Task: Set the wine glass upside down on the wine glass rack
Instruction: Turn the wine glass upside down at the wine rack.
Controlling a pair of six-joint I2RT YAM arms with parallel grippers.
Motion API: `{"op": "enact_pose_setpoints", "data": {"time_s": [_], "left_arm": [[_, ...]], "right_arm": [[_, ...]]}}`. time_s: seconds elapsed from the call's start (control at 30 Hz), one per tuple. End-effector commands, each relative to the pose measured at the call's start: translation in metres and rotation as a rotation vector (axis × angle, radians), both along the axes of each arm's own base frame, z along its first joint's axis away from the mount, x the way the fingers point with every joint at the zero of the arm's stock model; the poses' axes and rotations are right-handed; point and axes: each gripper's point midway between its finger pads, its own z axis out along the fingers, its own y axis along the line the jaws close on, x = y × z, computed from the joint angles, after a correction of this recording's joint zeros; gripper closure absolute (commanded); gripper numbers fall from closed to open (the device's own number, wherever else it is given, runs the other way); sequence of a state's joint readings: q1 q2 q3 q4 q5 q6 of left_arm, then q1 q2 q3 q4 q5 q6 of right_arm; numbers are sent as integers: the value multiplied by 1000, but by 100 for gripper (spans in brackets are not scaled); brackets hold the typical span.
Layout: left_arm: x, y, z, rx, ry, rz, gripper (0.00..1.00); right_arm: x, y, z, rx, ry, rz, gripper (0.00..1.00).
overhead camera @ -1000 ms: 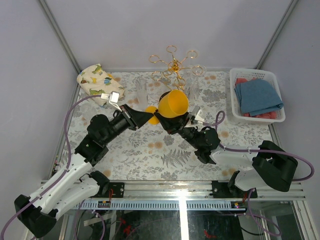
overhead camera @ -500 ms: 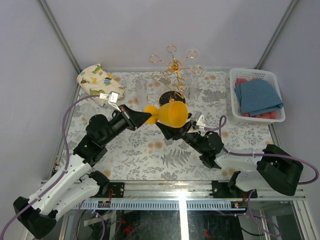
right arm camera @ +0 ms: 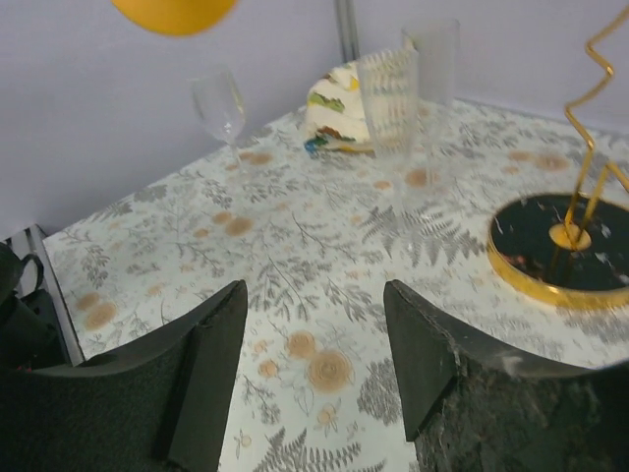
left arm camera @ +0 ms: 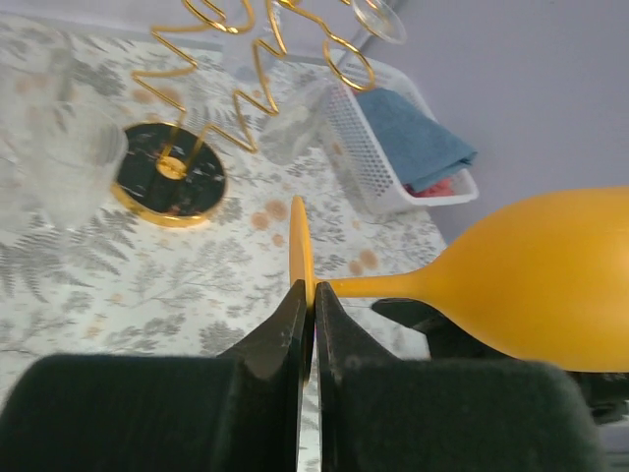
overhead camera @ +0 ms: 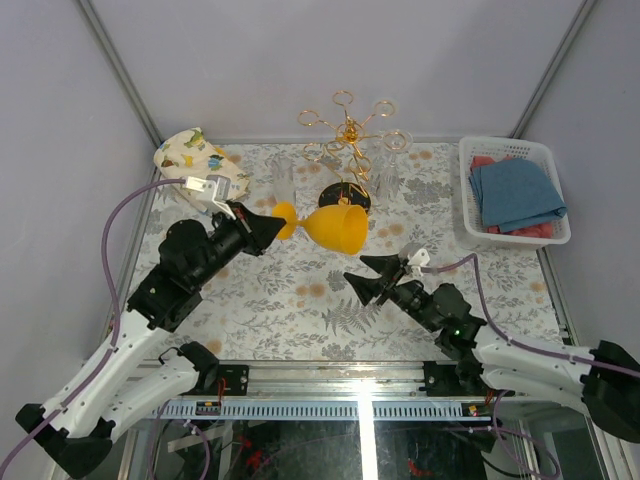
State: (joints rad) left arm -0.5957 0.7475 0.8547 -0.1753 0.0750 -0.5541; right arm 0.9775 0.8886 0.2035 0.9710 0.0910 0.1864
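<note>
The wine glass (overhead camera: pixel 338 228), pinched by its foot alone within the left gripper's (overhead camera: pixel 270 224) jaws, may be dropped; the right gripper (overhead camera: pixel 377 278) is spread wide.

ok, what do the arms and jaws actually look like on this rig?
Left arm and right arm match: white shells on the links nearest the base, black links toward the wrist. A lilac cable loops loosely along each. A small white camera module sits by each wrist. The jaws are matte black tapered wedges. No markings are legible.
</note>
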Motion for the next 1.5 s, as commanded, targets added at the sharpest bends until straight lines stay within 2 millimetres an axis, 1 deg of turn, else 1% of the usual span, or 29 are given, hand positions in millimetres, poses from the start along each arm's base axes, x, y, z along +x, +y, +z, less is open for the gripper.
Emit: {"op": "enact_pose_setpoints", "data": {"time_s": [0.0,0.03,0.07,0.13,0.23,0.33,0.37,0.47,0.6,0.67,0.73,0.83,0.93,1.03,1.13,1.27,1.4,1.47], "left_arm": [[10,29,2,208,-76,108,100],[11,34,3,240,-85,125,100],[13,40,2,283,-96,144,100],[14,49,-2,361,-103,164,100],[13,59,-9,455,-125,170,100],[12,67,-13,513,-150,178,100],[12,69,-17,536,-144,176,100],[13,67,-28,592,-124,143,100],[11,53,-39,623,-127,61,100],[10,46,-41,652,-139,26,100],[10,40,-45,686,-145,7,100],[7,30,-53,740,-156,-10,100],[4,18,-58,791,-172,-34,100],[-2,7,-59,841,-211,-66,100],[-12,-5,-61,885,-268,-139,100],[-29,-21,-57,863,-358,-278,100],[-40,-30,-52,846,-430,-359,100],[-42,-33,-53,851,-449,-391,100]], "right_arm": [[8,-31,-34,-90,180,-151,35],[8,-40,-43,-117,225,-191,35],[9,-49,-47,-129,264,-231,35],[11,-68,-49,-155,336,-321,35],[9,-88,-42,-187,406,-401,34],[4,-99,-24,-227,433,-427,32],[3,-99,-9,-235,427,-420,32],[-1,-104,14,-301,408,-403,30],[-14,-91,52,-350,366,-270,30],[-22,-83,67,-373,352,-198,30],[-29,-75,78,-386,349,-136,30],[-36,-61,89,-392,341,-47,30],[-40,-51,89,-422,316,13,29],[-35,-50,85,-457,270,11,29],[-26,-51,83,-470,171,-10,30],[-21,-49,81,-460,-4,-2,31],[-28,-39,93,-407,-108,60,31],[-33,-32,94,-409,-135,107,31]]}}
